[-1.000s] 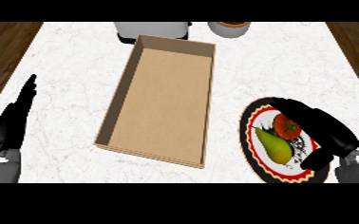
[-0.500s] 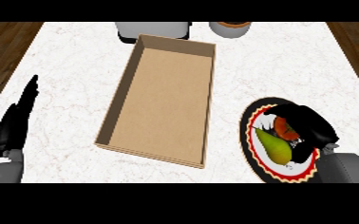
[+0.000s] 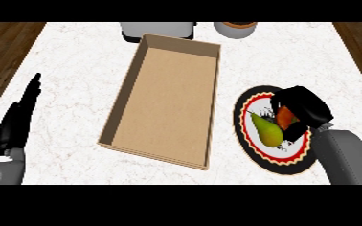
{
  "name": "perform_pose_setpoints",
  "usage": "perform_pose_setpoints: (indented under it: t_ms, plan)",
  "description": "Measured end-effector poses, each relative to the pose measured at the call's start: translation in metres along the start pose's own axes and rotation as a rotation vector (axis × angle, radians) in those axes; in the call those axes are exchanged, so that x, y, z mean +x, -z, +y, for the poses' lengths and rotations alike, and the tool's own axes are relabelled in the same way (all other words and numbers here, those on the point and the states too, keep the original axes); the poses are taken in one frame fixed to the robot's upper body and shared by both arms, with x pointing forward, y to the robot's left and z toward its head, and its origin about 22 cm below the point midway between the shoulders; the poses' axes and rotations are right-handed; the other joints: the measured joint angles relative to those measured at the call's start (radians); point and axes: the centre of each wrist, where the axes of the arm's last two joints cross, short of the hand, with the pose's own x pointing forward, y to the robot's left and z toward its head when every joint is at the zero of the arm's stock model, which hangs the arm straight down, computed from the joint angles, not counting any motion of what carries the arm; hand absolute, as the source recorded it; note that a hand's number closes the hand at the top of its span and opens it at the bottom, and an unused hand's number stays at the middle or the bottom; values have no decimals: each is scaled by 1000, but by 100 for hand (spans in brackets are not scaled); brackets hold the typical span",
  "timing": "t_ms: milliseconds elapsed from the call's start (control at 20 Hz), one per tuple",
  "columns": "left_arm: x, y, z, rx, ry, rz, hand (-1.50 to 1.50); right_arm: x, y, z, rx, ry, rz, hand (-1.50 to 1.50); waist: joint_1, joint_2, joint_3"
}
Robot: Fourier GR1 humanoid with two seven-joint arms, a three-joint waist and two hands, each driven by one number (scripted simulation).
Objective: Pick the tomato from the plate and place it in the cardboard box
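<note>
From above, the white marble worktop (image 3: 78, 67) carries a long cardboard box (image 3: 170, 100), open and lying slightly slantwise in the middle. To its right sits a dark-rimmed plate (image 3: 277, 165). The right robot hand (image 3: 302, 106) is down over the plate's far side, its black fingers curled round the red tomato (image 3: 285, 118), which is on the plate just beside a green pear (image 3: 267, 130). The left robot hand (image 3: 21, 119) rests at the left edge, fingers straight and pointing up, holding nothing. Beyond the box stand a grey appliance (image 3: 157, 29) and a round pot (image 3: 235, 28).
</note>
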Motion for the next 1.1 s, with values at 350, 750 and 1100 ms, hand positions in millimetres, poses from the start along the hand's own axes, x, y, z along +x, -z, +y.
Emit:
perform_pose_setpoints:
  t_ms: [350,750,1100]
  plan:
    - [4,5,-13,-14,-10,-14,0,-4,58,-48,17,11,-210,150,24,11,4]
    - [0,6,-7,2,-5,-3,0,-9,81,-109,-223,13,-306,150,3,3,3]
    - [-5,0,-3,13,0,6,0,13,93,-146,-366,78,-498,150,-9,-2,2]
